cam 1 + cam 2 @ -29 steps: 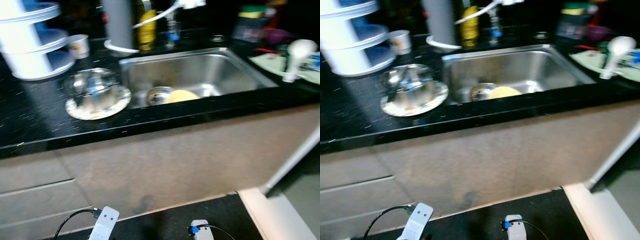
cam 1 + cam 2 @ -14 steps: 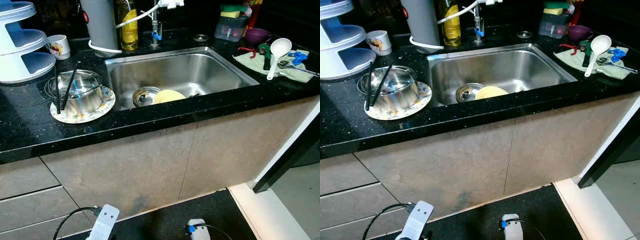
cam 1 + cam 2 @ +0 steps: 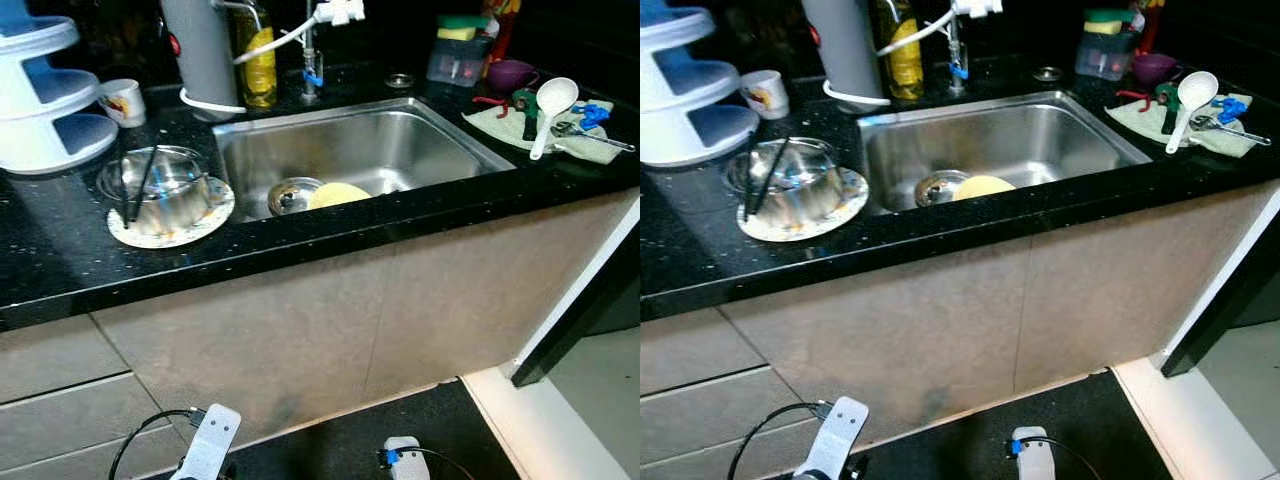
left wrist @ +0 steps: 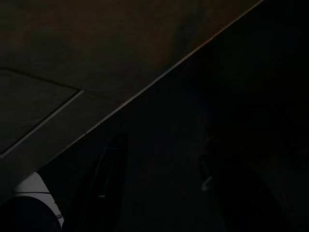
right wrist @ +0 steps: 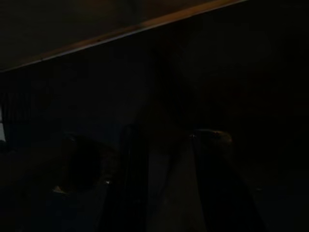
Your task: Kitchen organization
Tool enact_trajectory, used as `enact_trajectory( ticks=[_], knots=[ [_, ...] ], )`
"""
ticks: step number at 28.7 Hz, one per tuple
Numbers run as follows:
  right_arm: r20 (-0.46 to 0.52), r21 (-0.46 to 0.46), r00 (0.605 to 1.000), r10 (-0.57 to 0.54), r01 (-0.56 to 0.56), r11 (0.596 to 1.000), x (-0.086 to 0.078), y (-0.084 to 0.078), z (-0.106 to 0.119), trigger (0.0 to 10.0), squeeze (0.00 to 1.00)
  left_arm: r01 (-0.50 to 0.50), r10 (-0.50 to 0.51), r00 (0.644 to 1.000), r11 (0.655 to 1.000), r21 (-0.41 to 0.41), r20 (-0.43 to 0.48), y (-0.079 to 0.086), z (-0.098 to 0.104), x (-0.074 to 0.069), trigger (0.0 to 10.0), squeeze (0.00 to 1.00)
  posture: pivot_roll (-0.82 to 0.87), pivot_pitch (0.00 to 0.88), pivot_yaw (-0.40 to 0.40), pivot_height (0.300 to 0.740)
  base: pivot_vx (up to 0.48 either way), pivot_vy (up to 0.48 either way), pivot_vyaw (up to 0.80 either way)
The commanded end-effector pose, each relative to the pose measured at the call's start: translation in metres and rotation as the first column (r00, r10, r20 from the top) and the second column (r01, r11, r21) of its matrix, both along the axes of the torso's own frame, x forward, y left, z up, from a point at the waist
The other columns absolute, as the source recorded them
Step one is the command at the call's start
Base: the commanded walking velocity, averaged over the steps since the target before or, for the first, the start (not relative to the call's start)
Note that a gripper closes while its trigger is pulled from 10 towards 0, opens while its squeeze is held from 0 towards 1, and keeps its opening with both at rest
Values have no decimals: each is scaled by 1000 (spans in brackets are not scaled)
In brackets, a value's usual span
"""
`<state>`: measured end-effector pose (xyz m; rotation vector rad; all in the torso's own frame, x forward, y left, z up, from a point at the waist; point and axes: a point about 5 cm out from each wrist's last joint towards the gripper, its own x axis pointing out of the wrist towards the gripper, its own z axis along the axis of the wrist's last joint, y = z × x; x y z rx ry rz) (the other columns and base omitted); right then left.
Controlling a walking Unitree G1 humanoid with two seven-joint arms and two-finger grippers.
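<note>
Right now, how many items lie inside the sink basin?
2 visible. A small steel bowl lies at the sink's front left, and a yellow plate lies beside it, touching or overlapping it. The front wall of the basin hides the nearest part of its floor, so more may be hidden.

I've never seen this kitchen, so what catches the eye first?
The steel sink set in the black counter, with a yellow plate and a small steel bowl in it. Left of it, a steel pot holding black chopsticks sits on a patterned plate. A white ladle lies on a cloth at right.
</note>
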<state>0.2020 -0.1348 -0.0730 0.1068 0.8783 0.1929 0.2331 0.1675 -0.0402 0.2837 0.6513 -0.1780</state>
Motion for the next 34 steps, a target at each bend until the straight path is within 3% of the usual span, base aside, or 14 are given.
enact_trajectory(
  ticks=[1, 34],
  knots=[
    [-26, 17, 1000, -1, 1, 1000, -7, 6, -4, 10000, 0, -10, 10, 999, 1000, 16, -45, 8, -7, -9, 10000, 0, -19, 153, 31, 740, 0, 420, 0],
    [-26, 23, 1000, -16, 16, 1000, -8, 7, -5, 10000, 0, 27, -25, 998, 999, 29, -54, 10, -4, -4, 10000, 0, -15, 165, 46, 740, 0, 395, 0]
  ],
)
